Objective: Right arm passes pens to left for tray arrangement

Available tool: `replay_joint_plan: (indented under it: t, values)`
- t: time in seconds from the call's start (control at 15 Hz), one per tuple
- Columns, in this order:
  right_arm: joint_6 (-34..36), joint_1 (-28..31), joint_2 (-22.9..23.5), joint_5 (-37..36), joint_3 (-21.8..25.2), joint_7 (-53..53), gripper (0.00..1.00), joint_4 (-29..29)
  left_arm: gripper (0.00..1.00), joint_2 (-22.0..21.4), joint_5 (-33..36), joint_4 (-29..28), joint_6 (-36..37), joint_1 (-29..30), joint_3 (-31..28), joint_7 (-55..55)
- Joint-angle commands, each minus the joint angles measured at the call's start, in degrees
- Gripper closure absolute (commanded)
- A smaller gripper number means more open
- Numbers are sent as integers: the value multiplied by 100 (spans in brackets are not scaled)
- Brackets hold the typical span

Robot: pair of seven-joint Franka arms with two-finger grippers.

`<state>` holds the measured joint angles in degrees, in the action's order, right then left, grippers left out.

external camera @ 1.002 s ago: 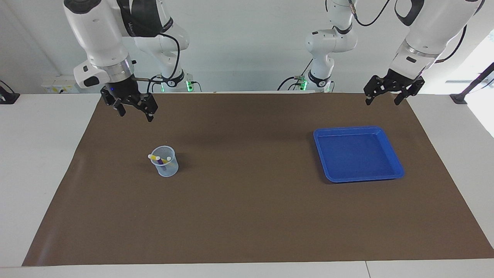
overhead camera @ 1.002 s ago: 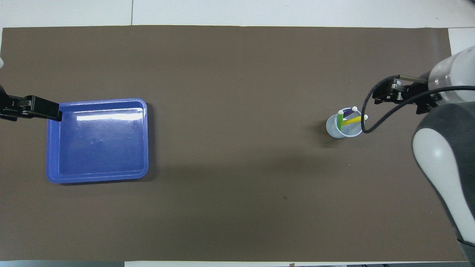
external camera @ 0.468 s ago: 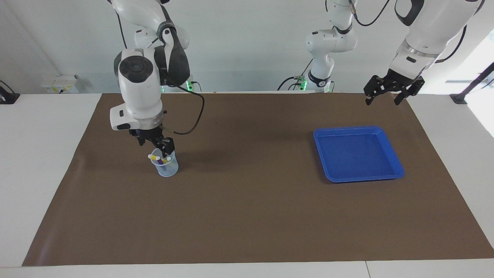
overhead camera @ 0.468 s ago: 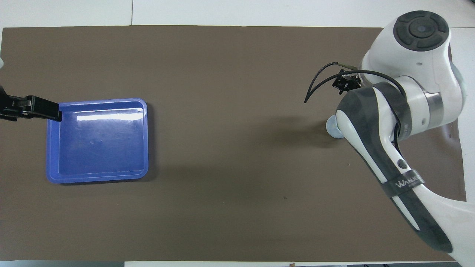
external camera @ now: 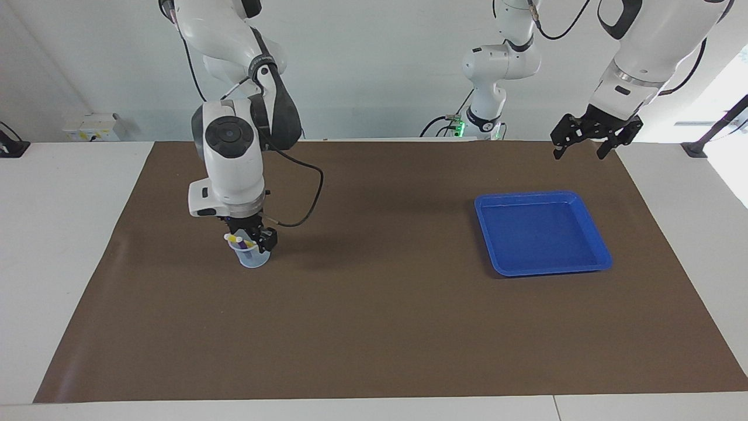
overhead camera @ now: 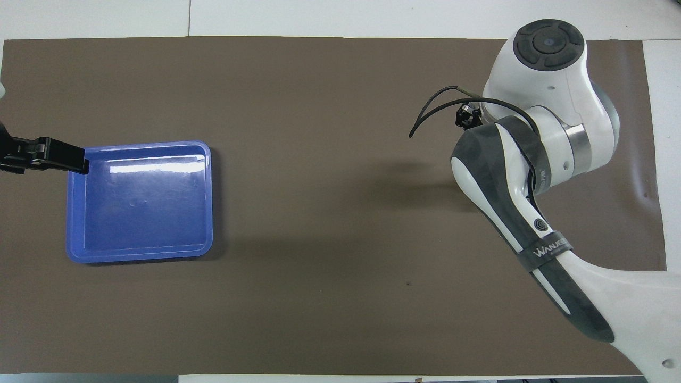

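Since the earlier frames the right arm (external camera: pixel 228 158) has swung in from the mat's right side and lowered its right gripper (external camera: pixel 252 237) to the mouth of the small translucent cup (external camera: pixel 250 256); the left arm has not moved. The brown mat (external camera: pixel 374 327) lies bare between the cup and the blue tray (external camera: pixel 542 234), and on out to the mat's edge farthest from the robots, leaving wide open room.

In the overhead view the right arm's wrist and forearm cover the cup and most of the right gripper. In the facing view the fingers reach in among the pens (external camera: pixel 238 240), which stand in the cup just below the wrist; whether the fingers are closed on a pen cannot be told. Yellow and purple shafts with whitish tips show at the rim; the green one cannot be made out.

The left gripper (external camera: pixel 587 143) waits with fingers spread wide, holding nothing, high over the tray's outer side; the tray lies below it, with nothing in it.
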<state>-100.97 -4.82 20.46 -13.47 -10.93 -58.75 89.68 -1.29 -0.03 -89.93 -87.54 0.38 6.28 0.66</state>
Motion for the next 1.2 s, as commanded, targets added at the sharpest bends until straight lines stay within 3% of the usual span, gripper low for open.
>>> replay_joint_plan:
  t: [0.0,0.6,0.8,1.14]
  values:
    - [182,43,116,-138,-67,-330,38,41,0,-11,117,28,105,-29,-39,-49]
    - [218,61,195,-279,-67,-672,42,199,0,-99,108,-120,124,-73,-30,-49]
    - [191,78,195,-279,-67,-681,43,252,0,-353,30,-664,-113,-64,-21,-40]
    - [156,105,195,-270,-59,-690,43,252,0,-1065,-146,-2096,-938,-371,23,-5]
